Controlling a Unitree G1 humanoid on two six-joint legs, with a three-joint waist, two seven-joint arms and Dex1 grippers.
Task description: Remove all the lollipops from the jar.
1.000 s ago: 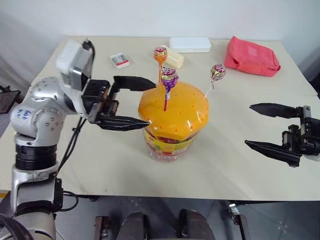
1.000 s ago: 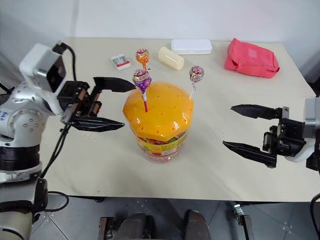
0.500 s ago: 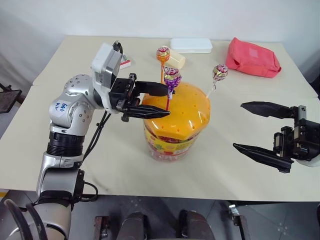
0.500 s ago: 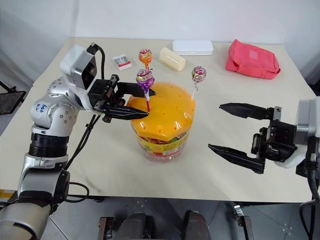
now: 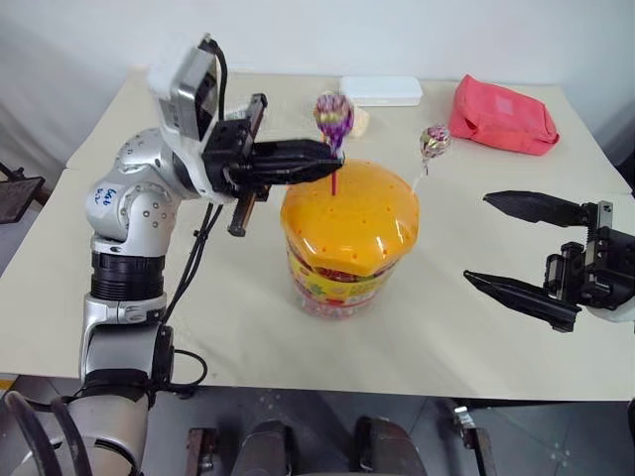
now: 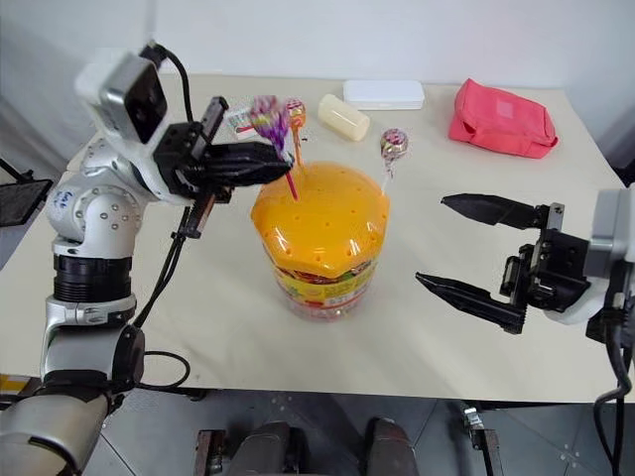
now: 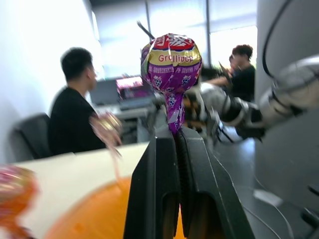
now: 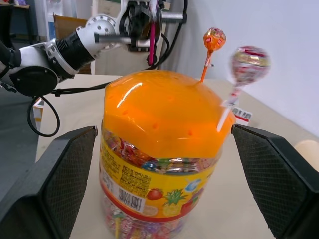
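The left claw point(image 5: 322, 157) is pinching the red-stick lollipop point(image 5: 333, 115) just above the jar point(image 5: 349, 238) lid — a thin stick could slip or tilt. Two lollipops point(image 6: 394, 145) stand in the lid. The right claw point(image 5: 526, 251), spread wide beside the jar, might nudge it across the surface point(image 5: 238, 317).

Silver-grey jointed arm point(image 5: 129, 213) — black cable, white wrist camera box — black two-fingered hands.

Three lollipops point(image 6: 269, 115) point(image 6: 295, 112) point(image 6: 394, 144), one jar point(image 6: 319, 243), one white box point(image 6: 383, 93), one red pouch point(image 6: 499, 117), one cream block point(image 6: 343, 116), one small card packet point(image 6: 238, 120).
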